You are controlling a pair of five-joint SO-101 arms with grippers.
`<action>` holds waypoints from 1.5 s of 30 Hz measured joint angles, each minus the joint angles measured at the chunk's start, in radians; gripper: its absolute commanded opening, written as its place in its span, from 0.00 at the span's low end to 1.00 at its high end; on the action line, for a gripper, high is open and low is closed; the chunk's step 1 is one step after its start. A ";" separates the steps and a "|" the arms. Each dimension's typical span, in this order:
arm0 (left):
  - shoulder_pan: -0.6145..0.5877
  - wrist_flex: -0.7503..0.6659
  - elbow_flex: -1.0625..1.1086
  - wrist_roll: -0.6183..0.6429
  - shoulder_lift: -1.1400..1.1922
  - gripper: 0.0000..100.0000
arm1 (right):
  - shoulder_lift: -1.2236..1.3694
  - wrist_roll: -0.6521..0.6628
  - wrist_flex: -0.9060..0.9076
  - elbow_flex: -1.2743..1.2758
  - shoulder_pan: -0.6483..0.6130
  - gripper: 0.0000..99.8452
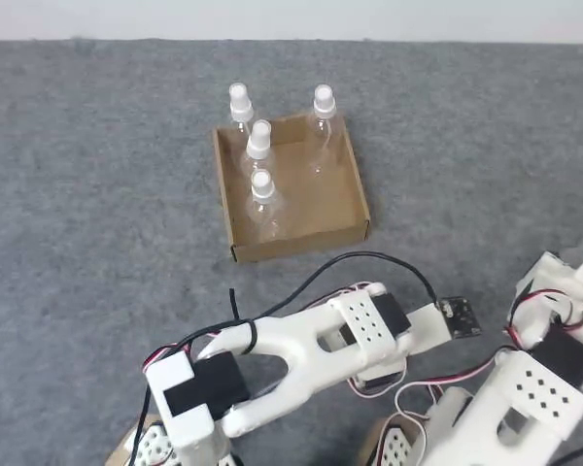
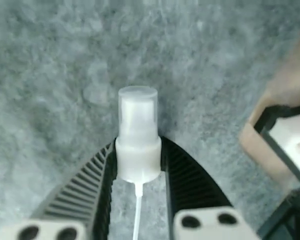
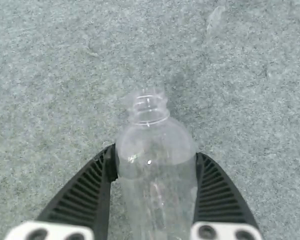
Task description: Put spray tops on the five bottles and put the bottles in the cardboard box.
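My left gripper (image 2: 138,150) is shut on a white spray top (image 2: 137,120), gripping its collar; the clear cap points away and the thin dip tube (image 2: 137,210) runs back between the fingers. My right gripper (image 3: 155,156) is shut on a clear bottle (image 3: 155,175) whose threaded neck (image 3: 149,110) is bare. Both are held over grey carpet. In the high view the cardboard box (image 1: 355,194) sits at the centre back with several capped bottles (image 1: 262,184) standing in it. The left arm (image 1: 360,335) stretches rightward across the front, with the right arm (image 1: 544,388) at the lower right.
Grey carpet (image 1: 97,194) covers the whole table. A tan board (image 2: 275,125) and a black and white arm part (image 2: 290,135) sit close beside the spray top in the left wrist view. Cables (image 1: 369,257) loop over the left arm, just in front of the box.
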 measured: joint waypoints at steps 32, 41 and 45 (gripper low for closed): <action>-0.210 0.092 0.064 0.097 -0.144 0.19 | 0.000 0.000 0.000 0.000 -0.009 0.09; -0.210 0.092 0.064 0.106 -0.144 0.19 | 0.000 0.000 0.000 0.000 -0.015 0.09; -0.210 0.092 0.064 0.106 -0.144 0.19 | 0.000 0.000 0.000 0.000 -0.015 0.09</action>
